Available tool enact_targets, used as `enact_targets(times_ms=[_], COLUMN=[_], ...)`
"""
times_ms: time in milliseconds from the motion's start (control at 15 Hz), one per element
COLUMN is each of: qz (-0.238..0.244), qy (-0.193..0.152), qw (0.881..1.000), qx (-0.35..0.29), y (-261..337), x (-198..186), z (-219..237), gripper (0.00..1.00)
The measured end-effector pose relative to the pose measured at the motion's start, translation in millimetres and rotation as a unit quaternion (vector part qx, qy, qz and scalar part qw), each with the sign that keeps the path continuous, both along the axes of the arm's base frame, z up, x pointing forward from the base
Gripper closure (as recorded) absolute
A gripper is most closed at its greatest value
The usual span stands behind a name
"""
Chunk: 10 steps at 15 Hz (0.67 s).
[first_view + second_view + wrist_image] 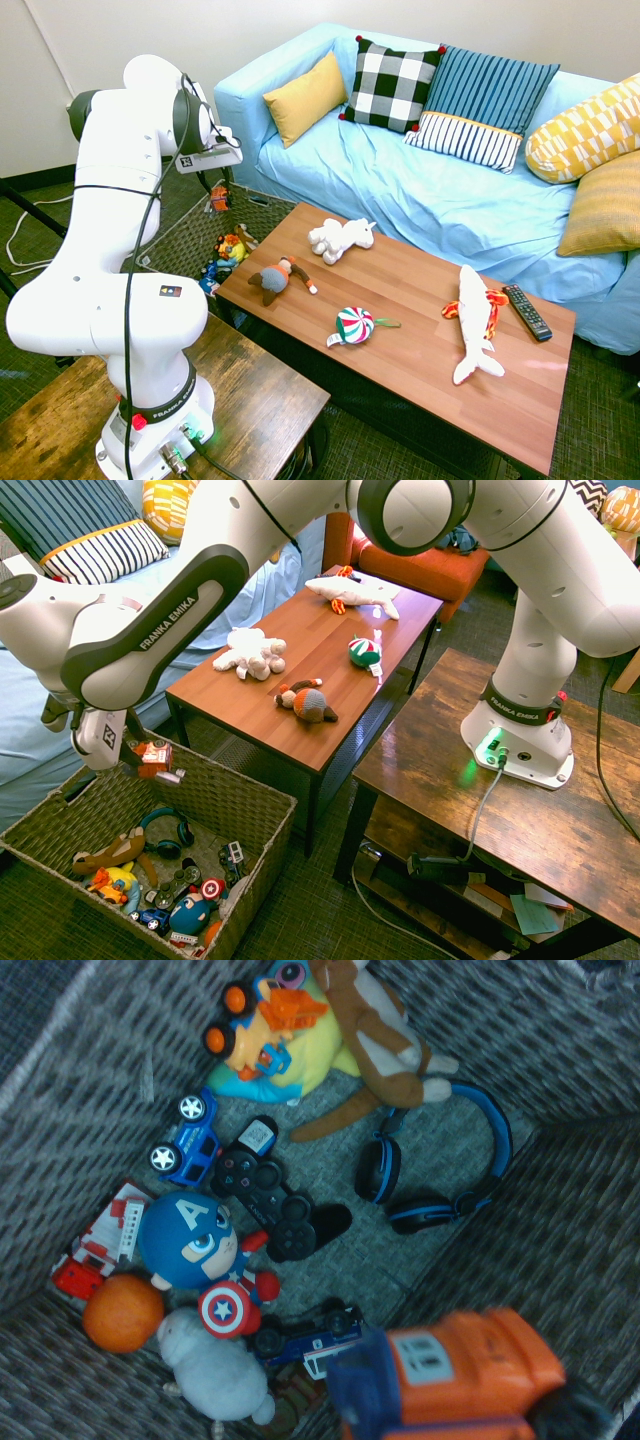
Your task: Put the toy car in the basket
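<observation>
The toy car is small, boxy and orange-red, and it hangs in the air above the far end of the basket. My gripper is shut on it, fingers pointing down. In the first exterior view the toy car shows just under the gripper, over the basket between the sofa and the coffee table. In the wrist view the toy car shows large and orange, with the basket's woven floor below it.
Several toys lie in the basket: a Captain America figure, blue headphones, a black game controller and a blue car. The coffee table bears plush toys, a striped candy toy and a remote. The blue sofa stands behind it.
</observation>
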State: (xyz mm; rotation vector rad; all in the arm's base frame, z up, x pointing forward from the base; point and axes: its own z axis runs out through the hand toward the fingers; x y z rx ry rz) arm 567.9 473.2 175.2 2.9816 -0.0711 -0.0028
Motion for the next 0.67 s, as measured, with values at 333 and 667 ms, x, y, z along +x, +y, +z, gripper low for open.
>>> enact_targets(times_ms=[333,667], qz=[-0.023,-0.151], qy=[-0.02,-0.047], qw=[1.0,0.987], qx=[-0.004,0.029], y=[-37,-246], x=[34,112], z=[13,82], gripper=[0.0,0.0])
